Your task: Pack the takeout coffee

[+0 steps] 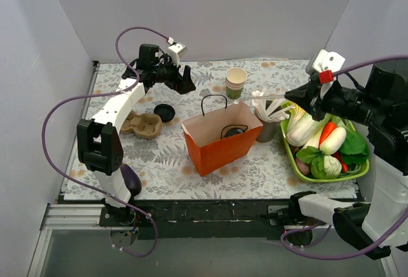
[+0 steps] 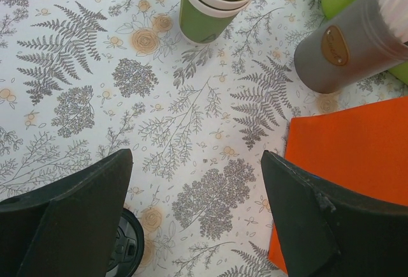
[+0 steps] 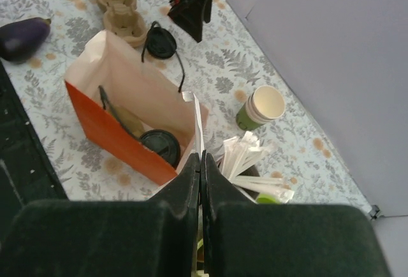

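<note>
The takeout coffee [image 1: 234,130] stands inside the orange paper bag [image 1: 220,152]; only its black lid [image 3: 160,144] shows. In the right wrist view a thin white wrapped straw is held in the closed jaws of my right gripper [image 3: 201,154]. Seen from above, that gripper [image 1: 290,94] hovers to the right of the bag. My left gripper [image 1: 187,84] hangs open and empty above the table behind the bag, and bare cloth shows between its fingers [image 2: 194,162]. The bag's [image 2: 357,143] side lies by its right finger.
A loose black lid [image 1: 164,112] and a cardboard cup carrier [image 1: 143,125] lie left of the bag. A stack of lidless cups [image 1: 236,82] stands behind it. A grey holder of wrapped straws [image 1: 268,124] and a green tray of vegetables [image 1: 325,143] are on the right. An eggplant [image 1: 131,180] lies front left.
</note>
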Controlling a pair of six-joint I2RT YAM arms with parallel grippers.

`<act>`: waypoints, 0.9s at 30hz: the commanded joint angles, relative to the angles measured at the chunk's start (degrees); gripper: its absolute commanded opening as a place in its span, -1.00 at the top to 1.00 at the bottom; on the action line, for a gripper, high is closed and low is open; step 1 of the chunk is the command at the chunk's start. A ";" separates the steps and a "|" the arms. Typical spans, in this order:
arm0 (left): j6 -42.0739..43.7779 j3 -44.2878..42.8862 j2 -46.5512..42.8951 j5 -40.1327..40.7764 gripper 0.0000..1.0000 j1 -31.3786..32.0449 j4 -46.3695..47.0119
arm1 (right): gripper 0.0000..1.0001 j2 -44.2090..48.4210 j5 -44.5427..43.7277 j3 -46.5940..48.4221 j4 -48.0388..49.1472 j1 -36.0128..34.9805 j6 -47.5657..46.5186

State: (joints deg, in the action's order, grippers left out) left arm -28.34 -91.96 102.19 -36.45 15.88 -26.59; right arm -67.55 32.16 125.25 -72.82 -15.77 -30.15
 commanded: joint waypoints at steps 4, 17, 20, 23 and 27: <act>1.27 -1.91 0.11 1.29 -0.66 0.03 -0.39 | 0.97 5.14 7.54 -12.91 -2.24 0.13 0.18; 2.14 3.97 -4.80 2.70 -0.66 0.03 0.92 | 0.97 -11.80 7.40 -13.37 9.19 -15.58 0.11; 3.02 5.30 -6.38 3.40 -0.66 0.03 1.01 | 0.42 -17.78 4.31 -8.03 6.56 -20.70 -3.50; 3.38 6.44 -7.53 4.54 -0.67 -0.06 1.27 | -0.13 -25.77 4.49 7.07 1.21 -20.97 -6.92; 3.11 8.11 -9.11 6.65 -0.68 0.03 1.10 | -0.37 -22.85 -6.57 5.31 10.99 -18.18 -1.16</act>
State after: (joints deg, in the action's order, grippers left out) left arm -26.26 -85.38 98.78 -32.25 15.88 -26.52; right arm -96.92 34.33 131.48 -68.84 -36.99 -33.85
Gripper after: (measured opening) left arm 0.837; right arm 0.660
